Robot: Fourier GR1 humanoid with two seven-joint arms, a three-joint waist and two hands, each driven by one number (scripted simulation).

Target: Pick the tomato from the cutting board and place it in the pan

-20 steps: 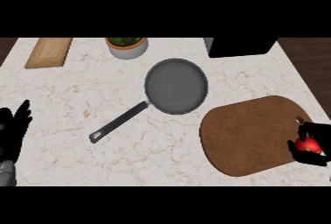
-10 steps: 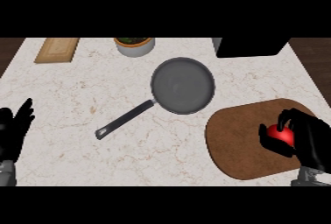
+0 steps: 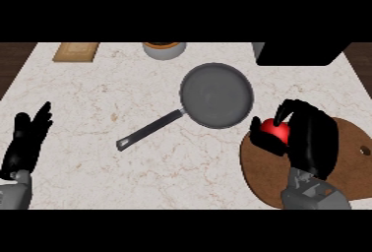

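The red tomato [image 3: 275, 129] sits inside my right hand [image 3: 309, 140], whose fingers and thumb curl round it; only part of its red skin shows. The hand hangs over the left edge of the brown cutting board [image 3: 352, 152], just right of the pan. The dark grey pan [image 3: 216, 95] lies on the marble counter with its black handle [image 3: 149, 131] pointing down-left; nothing lies in it. My left hand [image 3: 25, 142] rests open at the left edge, fingers up.
A wooden block [image 3: 76, 51] lies at the back left. A round pot [image 3: 164, 48] stands at the back middle. A black box [image 3: 301, 53] occupies the back right corner, close behind the pan.
My right hand has carried the tomato leftward and away from the board's right side toward the pan. The view has shifted a little. The left hand stays where it was.
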